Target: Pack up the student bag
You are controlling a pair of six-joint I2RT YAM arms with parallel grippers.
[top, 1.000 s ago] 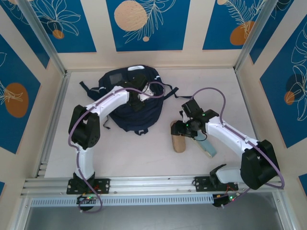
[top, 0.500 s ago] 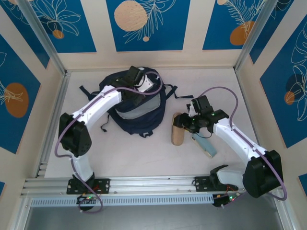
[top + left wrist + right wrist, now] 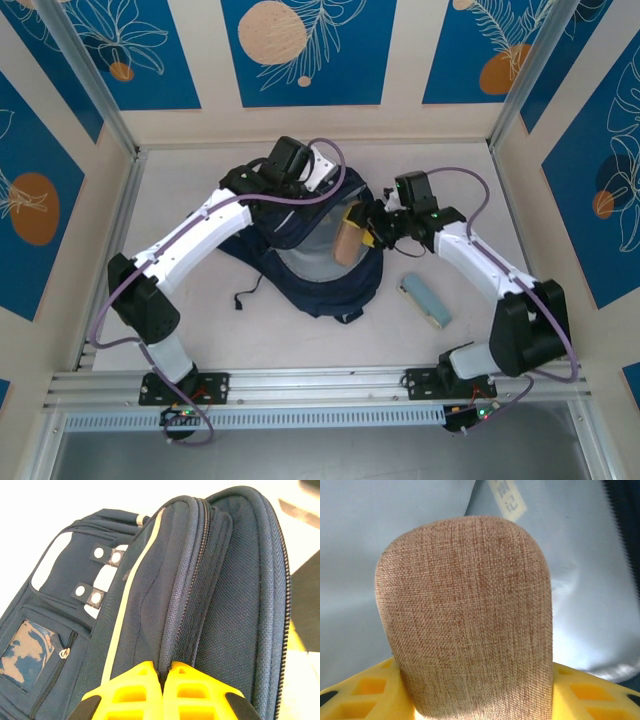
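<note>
The student bag (image 3: 320, 275), navy-blue with a pale lining, lies open in the middle of the table. My left gripper (image 3: 303, 192) is at its far rim. In the left wrist view this gripper (image 3: 166, 672) is shut on the bag's zipper edge (image 3: 187, 605), the yellow fingers (image 3: 130, 690) pressed together on the fabric. My right gripper (image 3: 365, 228) is shut on a tan woven pouch (image 3: 347, 242) and holds it over the bag's mouth. In the right wrist view the pouch (image 3: 470, 615) sits between the yellow fingers (image 3: 365, 695), with the pale lining (image 3: 395, 530) behind it.
A blue-green case (image 3: 426, 301) lies on the table to the right of the bag. A loose strap (image 3: 243, 296) trails off the bag's left side. Panelled walls close in the table at the back and sides.
My left gripper closed on the bag's rim and pulled it up and open, shifting the bag. My right gripper lifted the tan pouch off the table and carried it left over the opening.
</note>
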